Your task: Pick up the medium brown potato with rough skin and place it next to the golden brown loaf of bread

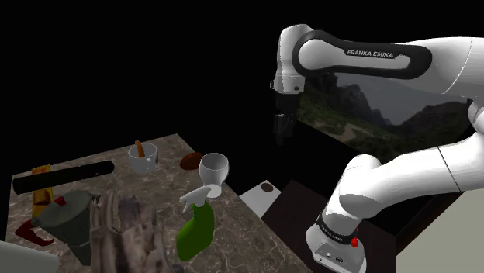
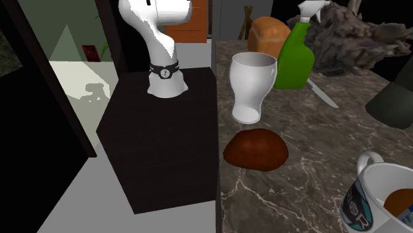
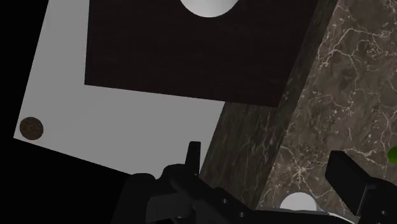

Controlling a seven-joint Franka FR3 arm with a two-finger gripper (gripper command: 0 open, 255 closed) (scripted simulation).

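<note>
gripper (image 1: 280,129) hangs high in air, well above counter edge. fingers (image 3: 348,175) spread apart, nothing between them. beneath: dark stand (image 3: 191,51), pale floor patch, marble counter (image 2: 311,172). potato (image 2: 255,149), reddish brown, lies on counter near its edge, just beside white goblet (image 2: 253,79), well apart from gripper. green spray bottle (image 2: 295,59) past goblet. golden brown loaf (image 2: 267,34) just behind bottle, well apart from potato.

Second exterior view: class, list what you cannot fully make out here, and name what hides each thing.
The loaf of bread: right side hidden behind the green spray bottle.
The mug: cut off by the lower right corner, so its contents show only partly.
The arm: upper part cut off by the top edge.
</note>
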